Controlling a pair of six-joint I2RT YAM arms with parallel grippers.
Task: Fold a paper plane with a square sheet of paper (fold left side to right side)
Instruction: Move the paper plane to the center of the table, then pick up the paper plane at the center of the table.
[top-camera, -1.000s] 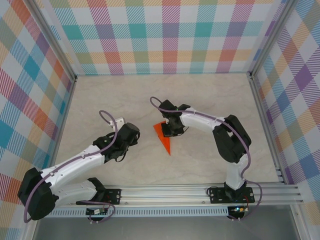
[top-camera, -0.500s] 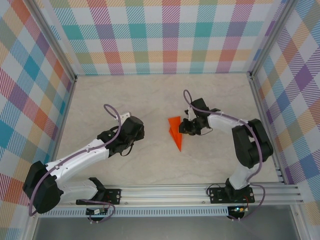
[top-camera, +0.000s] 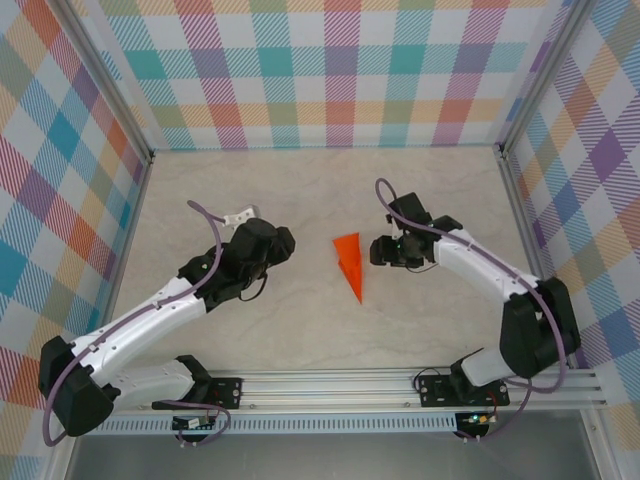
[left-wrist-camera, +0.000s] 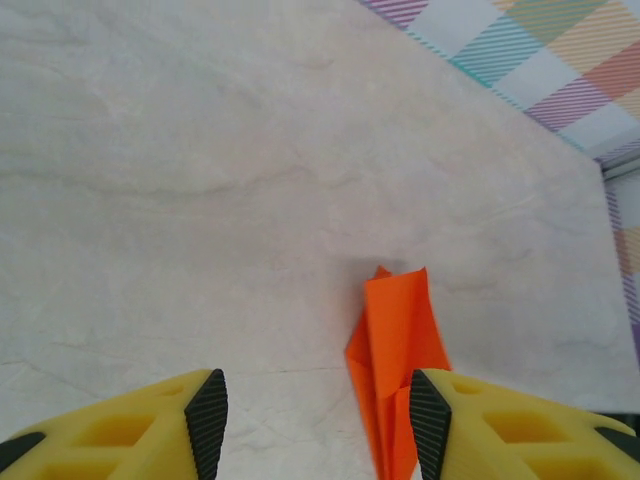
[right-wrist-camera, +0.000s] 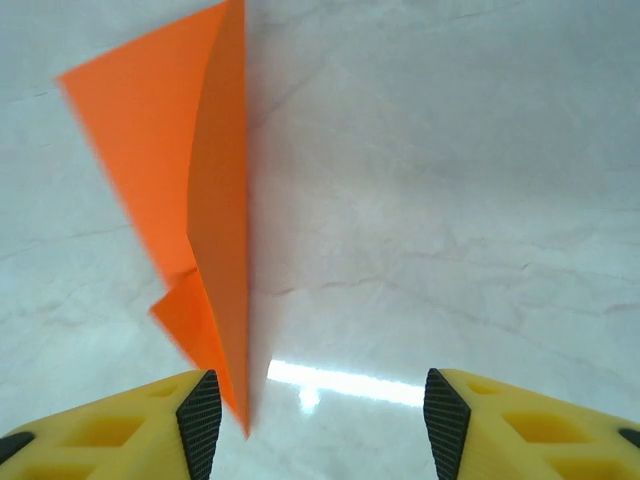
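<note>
**A:** From above, where is the paper plane (top-camera: 349, 262) lying?

**B:** Near the middle of the surface (top-camera: 300, 190), tip pointing at the near edge. Both arms' jaws are sitting too dark to read.

**A:** Left wrist view?

**B:** Left jaws are standing apart, empty. The plane (left-wrist-camera: 397, 335) is running off the bottom by the right-hand jaw.

**A:** Right wrist?

**B:** Right jaws are gaping too, empty. The plane (right-wrist-camera: 190, 190) is blurring along its left edge, top clipped.

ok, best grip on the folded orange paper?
Probably the wide far end of the orange paper, on its long right edge, coming low from the right: a flap stands up there, the near tip narrows to a point, and the open right end effector sits beside that edge.
</note>
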